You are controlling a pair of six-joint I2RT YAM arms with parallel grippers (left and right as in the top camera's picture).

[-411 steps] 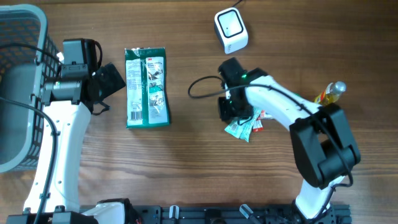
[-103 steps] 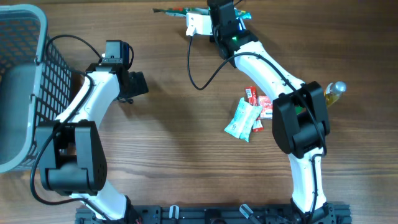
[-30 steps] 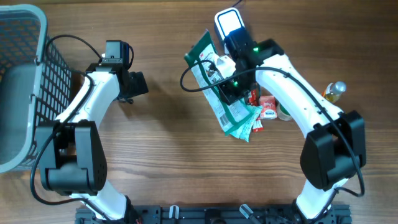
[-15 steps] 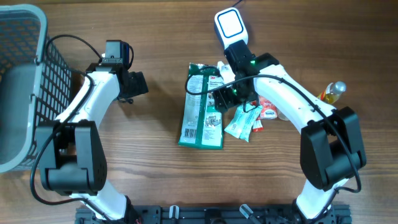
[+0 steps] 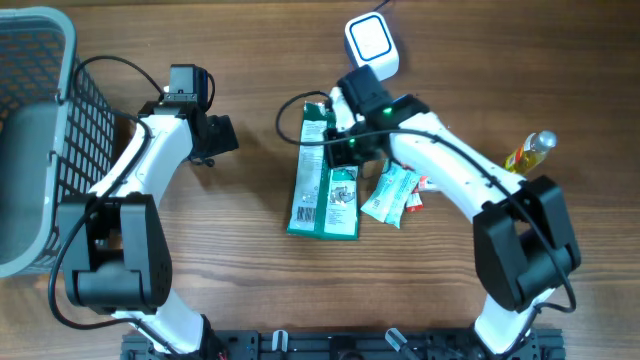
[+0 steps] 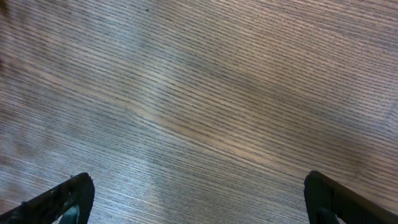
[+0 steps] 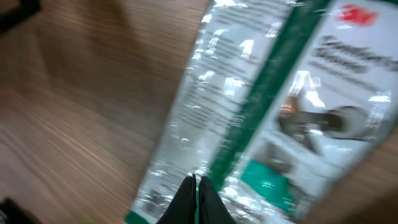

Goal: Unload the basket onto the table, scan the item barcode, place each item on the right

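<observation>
The green-and-white 3M packet lies flat on the wooden table near the middle, its long side running roughly toward and away from the robot, with its far end just short of the white barcode scanner that stands at the table's far edge. The right gripper hangs over the far right corner of the packet; in the right wrist view its fingertips are pressed together into a single dark point above the packet's clear film and green stripe. That view is blurred, so I cannot tell whether they touch the film, and nothing shows between them. A black cable loops from the right arm past the packet's far left corner. Just beside the packet's right edge is a small heap of pale green and red sachets, and a yellow bottle lies well apart near the right edge. The left gripper sits well to the left of the packet, its fingers spread wide at the two lower corners of its wrist view with only bare wood grain between them. A grey wire basket fills the table's far left side.
</observation>
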